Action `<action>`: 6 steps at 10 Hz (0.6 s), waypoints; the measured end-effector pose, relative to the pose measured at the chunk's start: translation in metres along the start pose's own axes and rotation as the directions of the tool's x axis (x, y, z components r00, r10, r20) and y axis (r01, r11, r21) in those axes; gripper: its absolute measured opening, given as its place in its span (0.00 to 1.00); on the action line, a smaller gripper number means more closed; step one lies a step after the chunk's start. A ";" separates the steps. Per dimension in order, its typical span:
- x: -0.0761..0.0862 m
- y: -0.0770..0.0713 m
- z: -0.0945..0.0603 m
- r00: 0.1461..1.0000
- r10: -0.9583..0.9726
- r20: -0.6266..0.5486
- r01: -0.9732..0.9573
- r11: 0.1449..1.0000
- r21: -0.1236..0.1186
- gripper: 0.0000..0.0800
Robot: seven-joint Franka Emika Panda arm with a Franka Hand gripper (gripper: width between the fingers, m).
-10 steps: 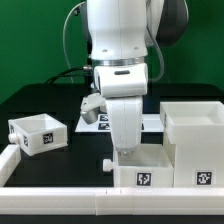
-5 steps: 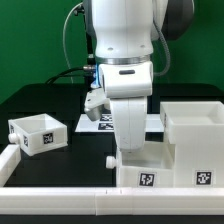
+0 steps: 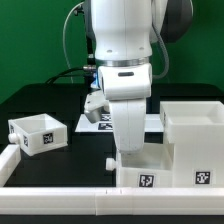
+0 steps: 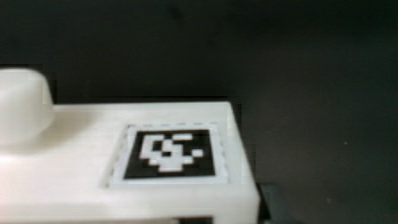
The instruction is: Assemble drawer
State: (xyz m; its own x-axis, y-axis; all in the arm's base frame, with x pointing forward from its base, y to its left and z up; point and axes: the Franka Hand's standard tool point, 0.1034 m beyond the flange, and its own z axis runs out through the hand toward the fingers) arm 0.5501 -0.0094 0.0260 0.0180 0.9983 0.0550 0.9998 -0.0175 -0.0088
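Observation:
A white drawer box [image 3: 147, 178] with a marker tag on its front stands at the front middle, against a taller white drawer housing [image 3: 196, 150] on the exterior view's right. A small knob [image 3: 108, 161] sticks out of the box's left side. My gripper [image 3: 127, 152] reaches straight down onto the box's left rear part; its fingertips are hidden there. The wrist view shows a white panel [image 4: 71, 160] with a tag [image 4: 173, 152] and a rounded white part [image 4: 18, 100] over the black table. No fingers show in it.
A second small white box [image 3: 38, 135] with a tag sits at the exterior view's left. The marker board [image 3: 92, 124] lies behind the arm. A white rail [image 3: 60, 195] runs along the table's front edge.
My gripper and the drawer box under it shifted slightly toward the exterior view's right between the earliest frame and half a second ago. They and the housing have shifted slightly since.

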 end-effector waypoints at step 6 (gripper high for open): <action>0.016 0.003 0.005 0.998 0.059 -0.002 -0.059 0.998 0.003 0.05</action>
State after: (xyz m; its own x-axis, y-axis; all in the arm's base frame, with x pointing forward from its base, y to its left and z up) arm 0.5532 0.0066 0.0221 0.0768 0.9955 0.0561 0.9970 -0.0761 -0.0154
